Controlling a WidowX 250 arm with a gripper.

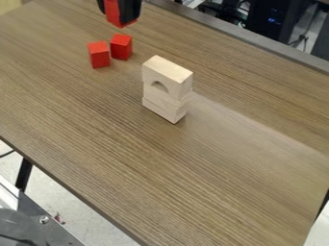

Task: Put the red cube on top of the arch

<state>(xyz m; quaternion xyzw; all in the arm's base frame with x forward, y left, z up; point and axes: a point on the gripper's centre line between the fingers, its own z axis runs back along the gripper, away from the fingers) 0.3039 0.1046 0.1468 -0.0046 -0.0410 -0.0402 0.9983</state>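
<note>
Brown, streaky grain covers the table point(154, 178) nearest us. Farther in, we see the arch point(168, 72), pale bare wood with straight edges and a rounded cut-out in its side, sitting upright on a pale wooden base point(164, 108). Beyond it, toward the left, two red blocks point(99, 55) stand close together, plain and sharp-cornered. Farthest, at the top edge, we find the red cube point(120, 19): bright, flat-faced, slightly tilted, well apart from the arch, and pinched between the black fingers of the gripper point(118, 10).
</note>
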